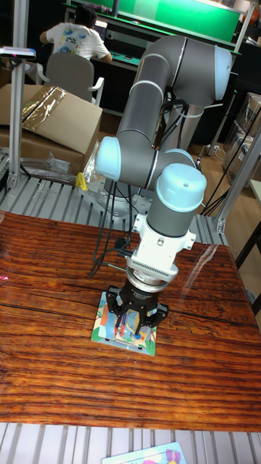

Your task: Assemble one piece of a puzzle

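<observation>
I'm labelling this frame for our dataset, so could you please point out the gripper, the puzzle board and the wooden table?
gripper [133, 324], tall fixed view, midway between its fingertips.
puzzle board [103, 328], tall fixed view, its left part beside the gripper.
wooden table [51, 275], tall fixed view, bare top left of the board.

A dark red wooden worktop [58, 348] is set on a ribbed metal surface [51, 206]. Behind it, an open cardboard box [51, 119] is seen. Further back, a person [75, 38] is seated on a grey chair [70, 76] at a green-lit bench [181, 22].
</observation>
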`<state>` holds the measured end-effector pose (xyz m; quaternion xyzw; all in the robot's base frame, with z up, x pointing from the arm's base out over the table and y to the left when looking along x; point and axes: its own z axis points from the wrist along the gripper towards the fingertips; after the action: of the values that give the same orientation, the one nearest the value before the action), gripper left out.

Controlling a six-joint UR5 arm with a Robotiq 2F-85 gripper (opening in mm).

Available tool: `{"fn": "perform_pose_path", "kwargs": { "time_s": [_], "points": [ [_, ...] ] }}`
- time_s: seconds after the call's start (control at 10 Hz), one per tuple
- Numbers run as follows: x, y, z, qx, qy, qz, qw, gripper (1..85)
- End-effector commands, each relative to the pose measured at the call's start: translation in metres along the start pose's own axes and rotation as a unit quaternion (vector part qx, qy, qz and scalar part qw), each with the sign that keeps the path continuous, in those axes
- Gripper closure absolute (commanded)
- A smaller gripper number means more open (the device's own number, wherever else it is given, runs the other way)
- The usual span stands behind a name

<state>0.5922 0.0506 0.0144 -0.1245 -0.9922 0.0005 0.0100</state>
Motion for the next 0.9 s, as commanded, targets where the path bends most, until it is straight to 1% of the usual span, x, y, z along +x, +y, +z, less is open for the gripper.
{"fn": "perform_pose_path", "kwargs": {
  "time_s": [0.0, 0.5, 0.8],
  "points": [
    [0.0056, -0.0011, 0.0040, -0.001, 0.006, -0.006, 1.0000, 84.3],
    [0.0085, -0.0028, 0.0058, -0.001, 0.013, -0.030, 0.9995, 84.3],
    [0.0056, -0.0048, 0.0089, -0.001, 0.010, -0.026, 0.9996, 84.3]
  ]
}}
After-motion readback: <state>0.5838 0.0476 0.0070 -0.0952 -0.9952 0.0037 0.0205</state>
